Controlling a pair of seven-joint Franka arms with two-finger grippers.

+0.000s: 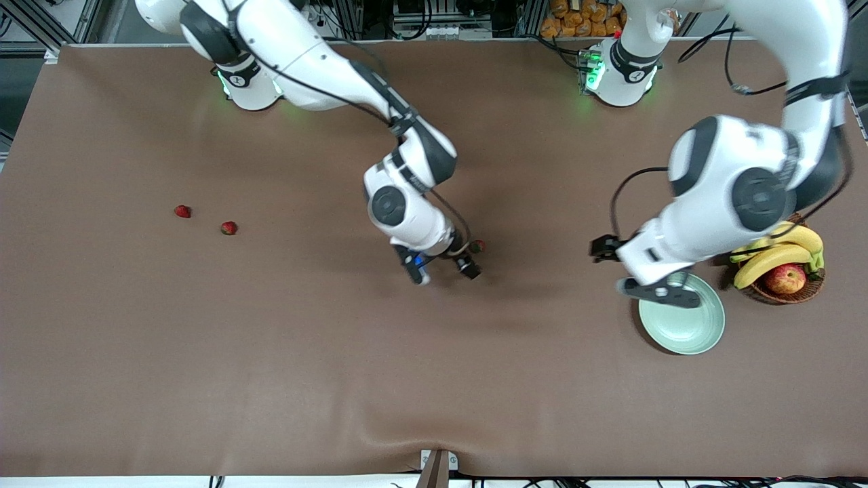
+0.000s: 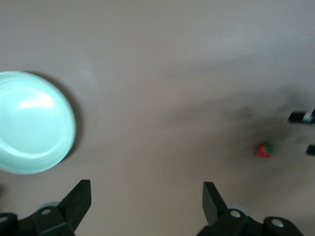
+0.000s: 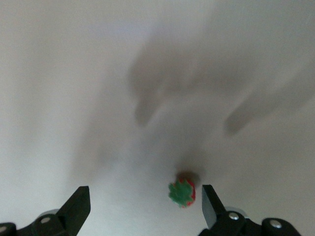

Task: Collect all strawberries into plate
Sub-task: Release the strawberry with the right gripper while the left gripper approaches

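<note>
Plate as landmark, empty, beside the basket. Left end effector hovers over its rim, jaws spread, holding nothing; that arm is moving. Right end effector hangs mid-desk, jaws spread, empty, over one strawberry lying well apart from the plate toward the right arm's end. Two more strawberries lie farther still from the plate. Berries likely light, soft, easily bruised; pinch gently across the red body below the leaves.

Front high overhead; wrists downward, sharing strawberry.
</note>
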